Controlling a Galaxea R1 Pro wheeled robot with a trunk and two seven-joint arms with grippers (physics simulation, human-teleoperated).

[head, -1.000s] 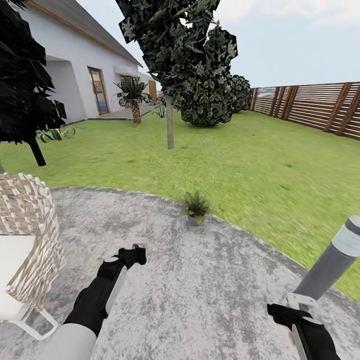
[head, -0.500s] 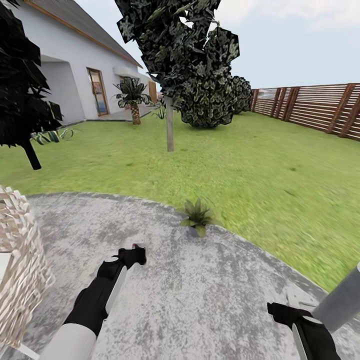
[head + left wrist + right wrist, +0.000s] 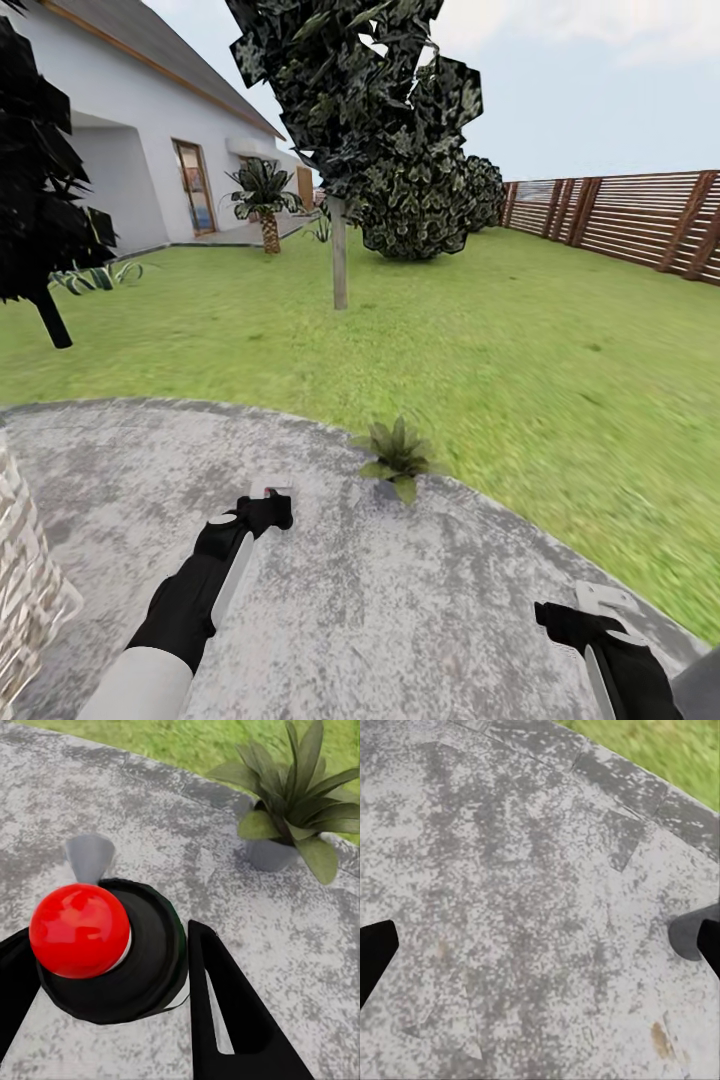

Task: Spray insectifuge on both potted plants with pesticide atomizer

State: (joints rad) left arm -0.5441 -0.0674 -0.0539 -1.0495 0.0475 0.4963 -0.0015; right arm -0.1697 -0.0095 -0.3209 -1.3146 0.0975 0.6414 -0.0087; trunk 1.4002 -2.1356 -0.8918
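A: What is seen at the left side?

B: A wicker chair edge (image 3: 25, 590) is seen at the border, on the stone patio (image 3: 420, 600). Further in, the left gripper (image 3: 268, 503) is held low over the patio. In the left wrist view the pesticide atomizer (image 3: 105, 945) is clamped between the black fingers (image 3: 225, 1005), its red top (image 3: 79, 930) facing the camera and a grey nozzle (image 3: 90, 859) pointing forward. So the fingers are closed on the bottle.

A: And in the middle?

B: One potted plant (image 3: 397, 457) is standing at the rim of the patio, just beside the lawn (image 3: 480, 340), ahead of the left gripper and a little to its right. A small grey pot is visible under its leaves. A second plant of this kind cannot be made out.

A: What about the right?

B: The right gripper (image 3: 600, 620) is held near the lower corner. In the right wrist view its fingers (image 3: 375, 952) are spread wide apart, with bare stone between them; nothing is held.

A: What could go wrong from here?

B: The plant seems not yet reached. If the spray is released while the nozzle is aimed beside the plant, the leaves may be covered only partly. The bottle could also be turned in the grip, because it is round and smooth.
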